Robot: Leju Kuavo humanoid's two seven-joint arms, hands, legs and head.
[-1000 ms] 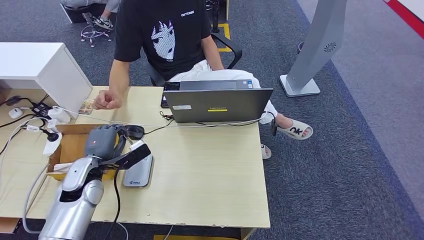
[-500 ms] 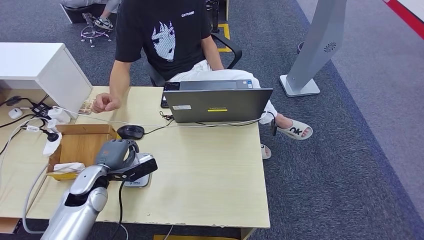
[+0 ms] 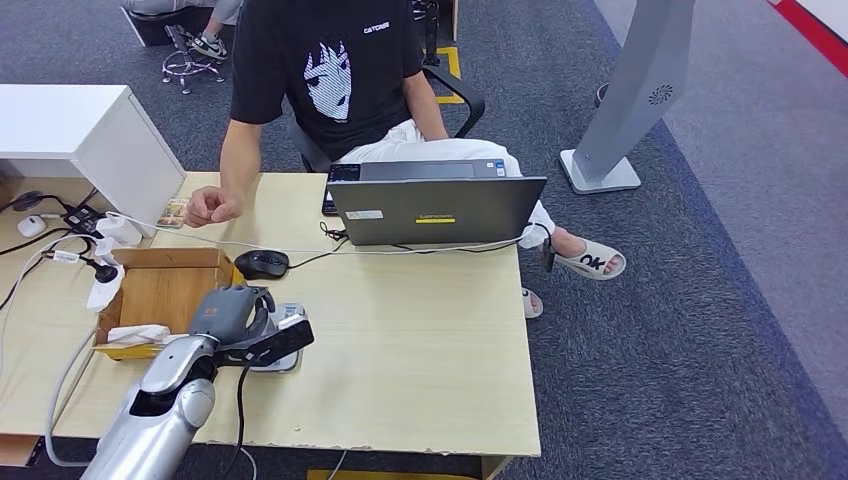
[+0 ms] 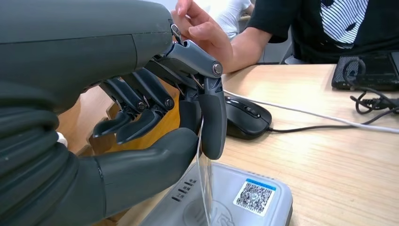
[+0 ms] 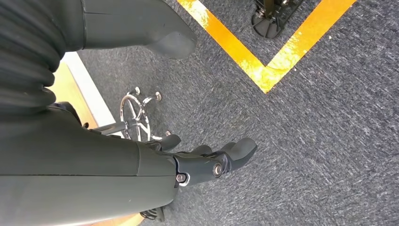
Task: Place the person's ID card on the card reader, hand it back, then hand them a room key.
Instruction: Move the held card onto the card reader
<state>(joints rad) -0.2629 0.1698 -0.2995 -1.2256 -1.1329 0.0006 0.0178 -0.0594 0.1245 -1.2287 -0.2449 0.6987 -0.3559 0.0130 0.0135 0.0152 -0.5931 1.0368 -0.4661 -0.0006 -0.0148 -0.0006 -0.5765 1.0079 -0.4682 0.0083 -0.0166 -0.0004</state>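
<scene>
My left hand (image 3: 232, 318) pinches the ID card (image 3: 281, 342) between thumb and a finger, low over the grey card reader (image 3: 290, 313) near the table's front left. In the left wrist view the card (image 4: 205, 188) shows edge-on, standing almost upright, its lower edge at or just above the reader (image 4: 277, 207), which bears a QR sticker; contact cannot be told. The person in a black T-shirt (image 3: 330, 70) sits across the table, one fist (image 3: 210, 205) resting on it. My right hand (image 5: 193, 165) hangs over grey carpet, fingers apart, holding nothing.
A black mouse (image 3: 262, 263) and its cable lie just beyond the reader. An open cardboard box (image 3: 160, 285) stands to the left, with a power strip and cables (image 3: 90, 250) beyond it. A grey laptop (image 3: 435, 208) stands at the far edge. A small card-like thing (image 3: 172, 212) lies by the person's fist.
My left hand has brought the card back toward me and down over the reader, and now covers most of it. The person's fist has stayed in place.
</scene>
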